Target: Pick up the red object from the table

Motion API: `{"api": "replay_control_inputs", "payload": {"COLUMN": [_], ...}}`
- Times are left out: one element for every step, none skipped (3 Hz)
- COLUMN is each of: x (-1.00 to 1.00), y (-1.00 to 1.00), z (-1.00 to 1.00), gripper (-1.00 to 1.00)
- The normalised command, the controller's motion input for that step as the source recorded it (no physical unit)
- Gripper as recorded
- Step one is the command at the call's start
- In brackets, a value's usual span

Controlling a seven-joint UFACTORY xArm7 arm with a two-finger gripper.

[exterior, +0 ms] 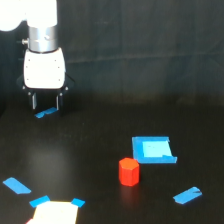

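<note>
standing upright on the table (100, 145), the red block (129, 171) sat low and a little to the exterior view's right of centre, well apart from the gripper (45, 104), which hung far off toward the upper left. nothing lay between the two but bare black surface. just behind the block, to its right and close by it, lay a flat blue square (153, 149); whether the two touched was hard to tell.

the arm (30, 20) was cut off by the top and left edges, so only its white housing and silver collar showed. the fingers (34, 102) were thin dark prongs against a dark backdrop, and their tips were hard to make out. a pale sheet (54, 214) with blue tape at its corners ran off the bottom edge.

the fingers hung parted with a clear gap between them, holding nothing. a tape strip (46, 113) showed just below them, but whether the tips touched it could not be made out. other tape strips lay at lower left (17, 186) and lower right (187, 195).
</note>
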Motion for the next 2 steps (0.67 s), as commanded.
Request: {"api": "replay_control_inputs", "payload": {"x": [0.83,0.37], "y": [-1.00,-1.00], "z": [-0.53,-1.00], "gripper": [0.12,-0.06]}}
